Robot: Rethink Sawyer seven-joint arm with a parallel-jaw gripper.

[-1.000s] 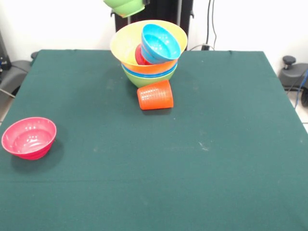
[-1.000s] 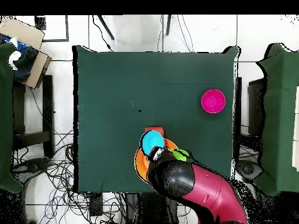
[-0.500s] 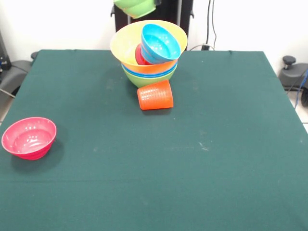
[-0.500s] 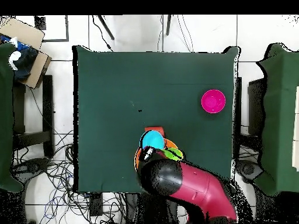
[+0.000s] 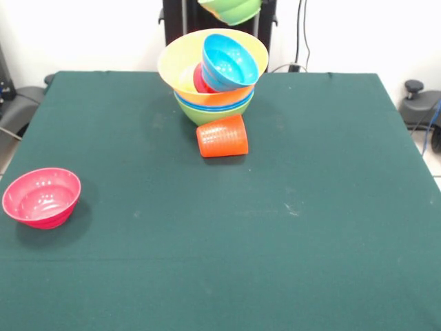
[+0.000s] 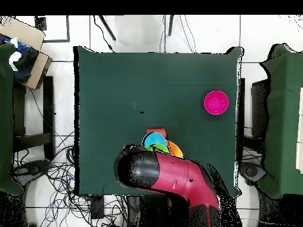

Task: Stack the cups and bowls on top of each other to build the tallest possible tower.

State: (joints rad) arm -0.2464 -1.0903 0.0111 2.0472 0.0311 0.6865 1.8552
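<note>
The tower stands at the table's far middle: a green bowl [image 5: 205, 115] lowest, blue rims [image 5: 215, 105] above, and the wide orange-yellow bowl [image 5: 180, 65] on top. A small light-blue bowl [image 5: 229, 62] leans tilted inside it, against a red item [image 5: 200, 81]. The ribbed orange-red cup [image 5: 222, 136] lies on its side in front of the tower. A small green bowl [image 5: 231, 8] hangs at the picture's top edge, above the tower, held from above. The gripper itself is hidden. The pink-red bowl [image 5: 41, 197] sits upright at near left. The yellow and purple cups are out of view.
In the overhead view the red arm [image 6: 168, 177] covers most of the tower; the light-blue bowl [image 6: 154, 140], the orange-yellow rim [image 6: 176, 149] and the cup [image 6: 157, 130] peek out. The pink-red bowl [image 6: 216, 102] sits apart. Chairs and cables surround the table [image 6: 118, 88].
The small green bowl has moved right along the top edge of the front view, above the tower. In the overhead view the arm swung left over the tower and now partly hides the green bowl.
</note>
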